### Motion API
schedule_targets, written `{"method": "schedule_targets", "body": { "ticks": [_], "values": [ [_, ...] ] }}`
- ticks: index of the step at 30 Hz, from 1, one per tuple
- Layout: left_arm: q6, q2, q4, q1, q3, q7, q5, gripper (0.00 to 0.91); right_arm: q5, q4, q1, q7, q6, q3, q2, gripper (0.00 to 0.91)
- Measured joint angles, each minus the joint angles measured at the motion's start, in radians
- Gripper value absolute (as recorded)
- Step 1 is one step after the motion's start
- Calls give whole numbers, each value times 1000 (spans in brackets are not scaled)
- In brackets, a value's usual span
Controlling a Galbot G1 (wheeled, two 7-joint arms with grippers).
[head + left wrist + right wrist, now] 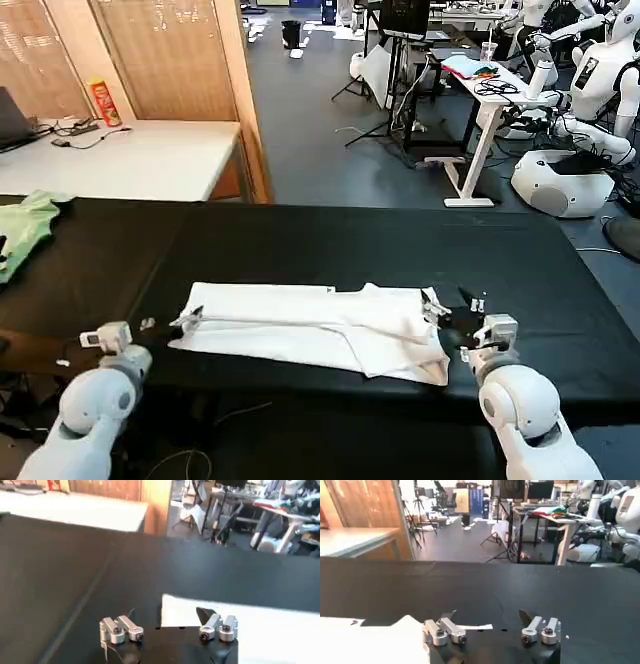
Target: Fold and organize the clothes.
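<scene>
You are looking at one counter [300,240] draped in matte black cloth, and two garments are lying on it. At its left edge a crumpled light green garment [22,228] is running out of view, so its full shape is hidden.

Your left gripper [186,320] is sitting at the left end of the white T-shirt [310,325], near the counter's front edge. In the left wrist view its metal fingers [121,628] are standing spread apart, and one is touching the shirt's corner, which is lying flat beneath it.

The T-shirt is soft, plain white cotton, folded into a long horizontal band with layered edges and one flap overlapping toward its right end. No print is showing on the upper face. It is lying along the front of the counter, roughly centred between both arms.

Your right gripper [440,322] is hovering at the shirt's right end. In the right wrist view its fingers [442,629] are also spread, with white fabric lying under one of them, and nothing is being pinched. The fingertips themselves are dark and hard to make out against the black cloth.
</scene>
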Motion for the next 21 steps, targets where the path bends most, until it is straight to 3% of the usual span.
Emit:
{"method": "schedule_targets", "body": {
  "ticks": [5,7,8,9,20,21],
  "values": [
    [-15,-19,1,17,-1,8,43,556,-2,14,-14,0,5,11,-2,878],
    [-16,-24,4,19,-2,8,56,429,-4,18,-16,0,7,12,-1,878],
    [-16,-26,6,19,-1,8,59,273,-5,20,-17,-1,8,11,0,878],
    [-16,-28,8,19,-1,9,62,195,-8,22,-18,-2,10,11,1,878],
    [-7,-35,-3,18,5,31,108,137,-56,22,-22,-25,28,11,7,878],
    [-5,-35,-3,16,5,33,114,29,-57,22,-21,-26,28,10,8,878]
  ]
}}
